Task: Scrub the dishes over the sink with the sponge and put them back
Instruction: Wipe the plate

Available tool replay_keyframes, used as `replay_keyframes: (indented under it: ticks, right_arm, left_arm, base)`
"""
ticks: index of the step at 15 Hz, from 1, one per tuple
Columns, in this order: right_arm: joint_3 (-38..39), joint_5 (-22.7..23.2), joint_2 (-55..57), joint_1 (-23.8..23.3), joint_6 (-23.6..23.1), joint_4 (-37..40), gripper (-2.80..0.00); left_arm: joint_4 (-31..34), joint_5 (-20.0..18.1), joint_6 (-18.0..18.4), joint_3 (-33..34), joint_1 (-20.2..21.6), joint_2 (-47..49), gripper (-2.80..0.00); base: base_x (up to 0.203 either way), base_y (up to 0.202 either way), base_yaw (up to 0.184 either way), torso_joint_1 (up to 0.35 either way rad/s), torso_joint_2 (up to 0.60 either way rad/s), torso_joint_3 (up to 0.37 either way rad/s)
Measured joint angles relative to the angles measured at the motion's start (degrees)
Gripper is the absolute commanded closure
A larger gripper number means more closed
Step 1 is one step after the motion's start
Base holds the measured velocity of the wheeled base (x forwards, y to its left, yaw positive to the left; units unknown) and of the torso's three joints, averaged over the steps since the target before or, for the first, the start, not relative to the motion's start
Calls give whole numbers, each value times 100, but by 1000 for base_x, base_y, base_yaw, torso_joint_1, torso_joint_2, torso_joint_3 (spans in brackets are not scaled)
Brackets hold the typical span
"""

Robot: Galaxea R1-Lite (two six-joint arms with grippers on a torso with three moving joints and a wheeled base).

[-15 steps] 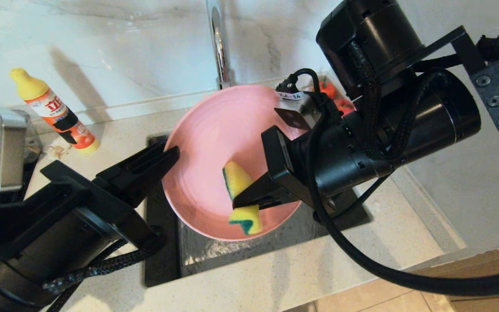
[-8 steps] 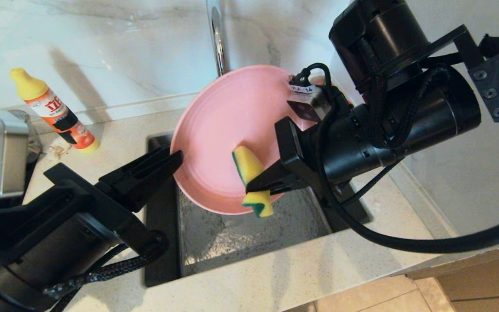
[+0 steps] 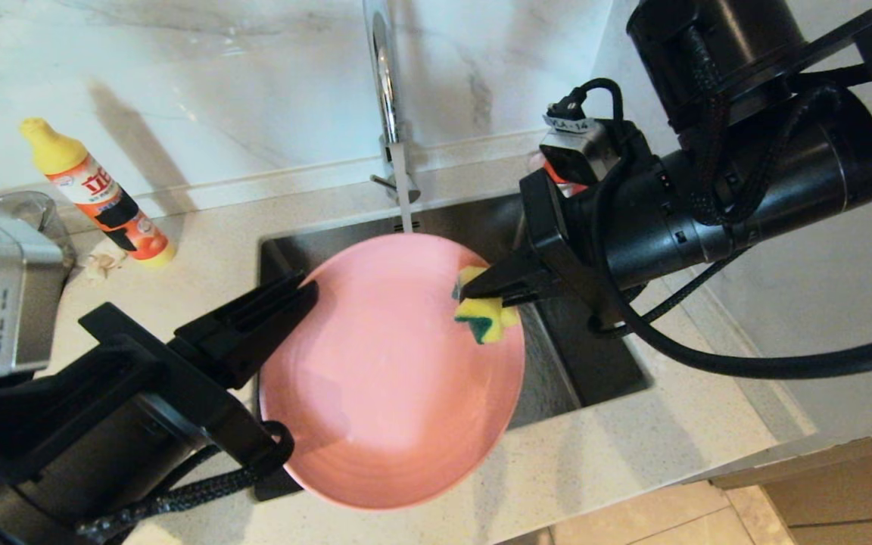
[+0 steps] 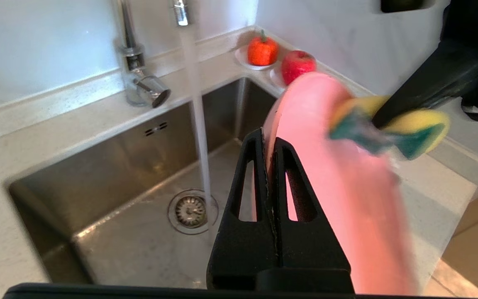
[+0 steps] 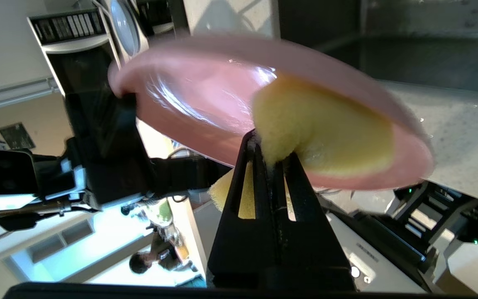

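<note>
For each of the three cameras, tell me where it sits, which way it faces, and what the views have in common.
Head view: sits above, facing down at the square steel sink; both black arms show, the left gripper clamped on the round pink plate, the right gripper pinching the yellow-and-green sponge.
Left wrist view: sits behind the left gripper, facing the running chrome tap and drain.
Right wrist view: sits behind the right gripper, facing the plate's face.
Shared: all three show the plate and sponge.
</note>
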Motion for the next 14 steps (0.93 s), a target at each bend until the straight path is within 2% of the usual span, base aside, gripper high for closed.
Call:
replay_keyframes:
  ticks: [6,7,11,14]
  right_arm:
    - [1,90,-99,-65,12,35,0]
    - [0,174,-120,-47,20,79,0]
    - [-9,1002,-89,113,69,149,0]
    - [-7,1053,92,363,53,101,0]
  left_arm:
    - [-22,2,17,8,7,22,0]
    - [-21,3,25,6,7,28,0]
    - [-30,-91,23,-79,7,36,0]
    - [-24,-110,20,-152,7,36,0]
  base:
    - [0,0,0,0,0,0]
    - [0,0,0,0,0,0]
    - [0,0,0,0,0,0]
    - [0,0,0,0,0,0]
